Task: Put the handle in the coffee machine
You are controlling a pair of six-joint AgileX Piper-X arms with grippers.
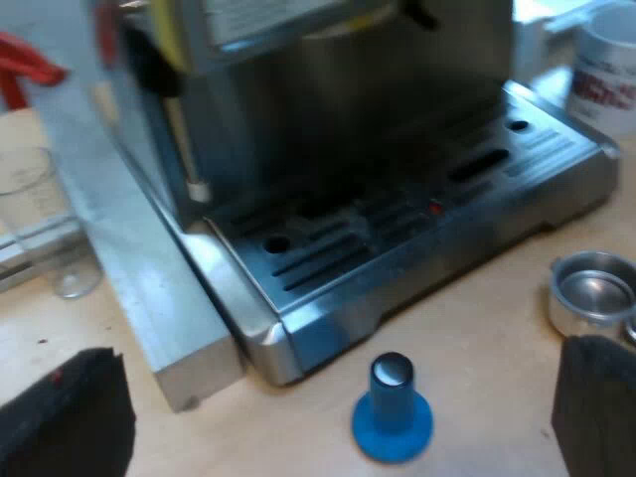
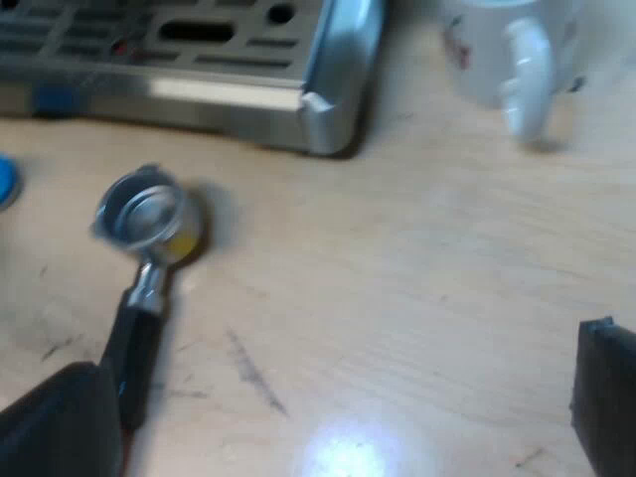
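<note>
Loose on the table (image 2: 397,298), just off the front corner of the espresso machine (image 2: 199,70): the metal holder (image 2: 149,214), cup end toward the machine, dark handle (image 2: 134,348) trailing straight away from it. Probably laid out that way to offer the handle for a grasp from the side away from the machine. Red end not made out.

Right gripper (image 2: 333,397) spread wide with nothing in it, low over the table on the side of the holder away from the machine, one finger (image 2: 60,417) close beside the handle's far end. Left gripper (image 1: 338,353) likewise wide apart and empty, facing the machine's front across the corner of the drip tray (image 1: 397,238).

Blue tamper (image 1: 393,407) upright just off that tray corner, near the holder's cup and apart from it. Mug (image 2: 507,50) beside the machine, well clear of the holder. Measuring glass (image 1: 40,219) at the machine's other flank.

Plenty of bare table around the handle for closing in. Tighter toward the machine: raised tray lip to clear on the way up, tamper close to the likely path, dark recess above the tray hard to read.
</note>
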